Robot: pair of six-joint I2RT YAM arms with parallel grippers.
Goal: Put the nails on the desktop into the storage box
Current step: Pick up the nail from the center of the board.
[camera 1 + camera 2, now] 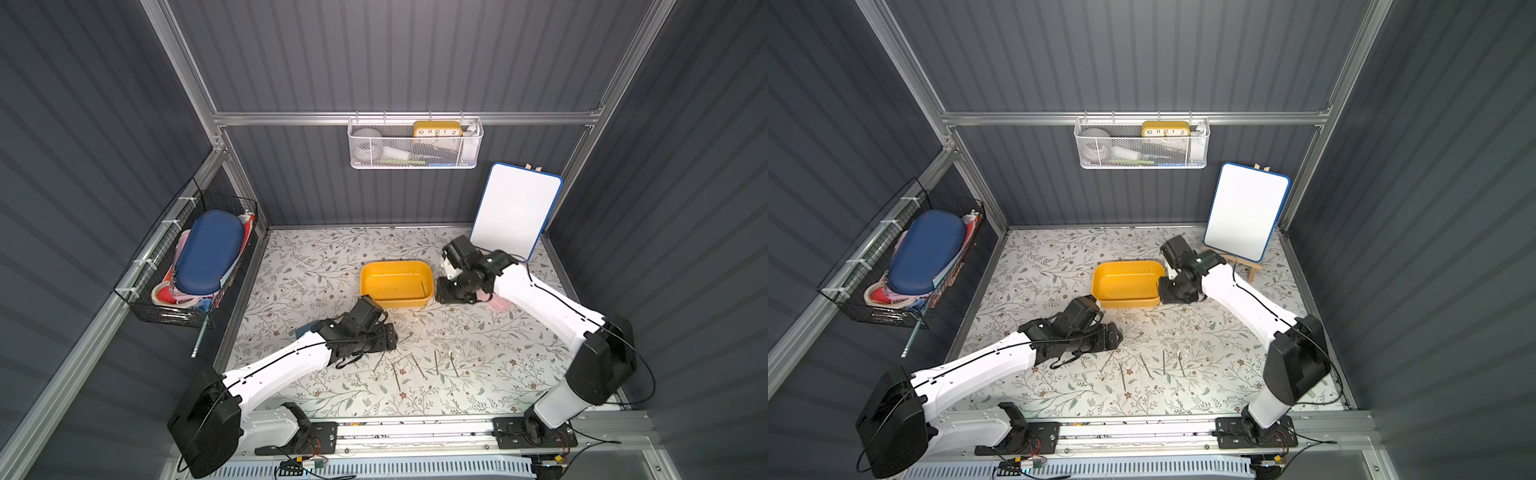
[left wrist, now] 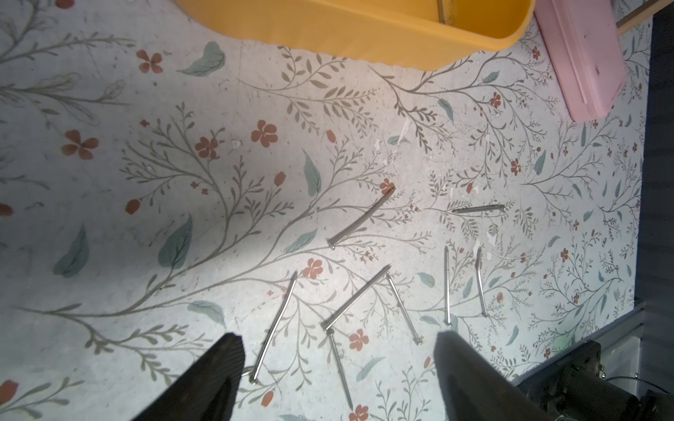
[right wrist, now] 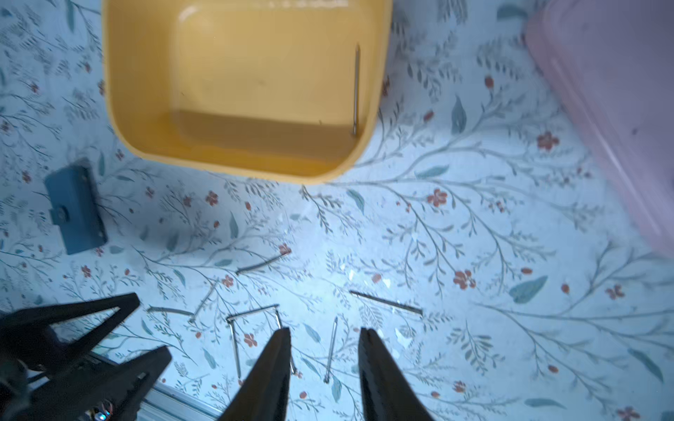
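Nine nails (image 2: pixel 363 217) lay loose on the desk (image 2: pixel 146 255), scattered toward its front edge and well apart from the box (image 2: pixel 364 32). Some touched or crossed at their ends, and a couple lay alone. One more nail (image 3: pixel 356 87) lay inside the box, flat on the floor along the wall at its right end (thin, easy to miss in the top views). The box (image 1: pixel 390 282) stood upright around mid-desk, open side up, with only that one nail in it.

The left claw (image 2: pixel 339 337) had its jaws spread wide and gripped nothing. In the left wrist view, several desk nails showed in the gap between its fingers. In a top view the left claw (image 1: pixel 388 337) sat to the front-left of the box, just behind the nail scatter (image 1: pixel 417 365).

The right claw (image 3: pixel 324 330) had its jaws parted by a narrower gap and held nothing. The nail seen between its fingers lay on the desk, not in its grip. In both top views the right claw (image 1: pixel 1165 293) sat just beside the right end of the box (image 1: pixel 1125 282).

A pink case (image 2: pixel 580 62) lay flat to the right of the box. A small blue block (image 3: pixel 74 207) lay on the desk to its front-left, partly hidden under the left arm in the top views. A whiteboard (image 1: pixel 515 210) stood at the back right corner.
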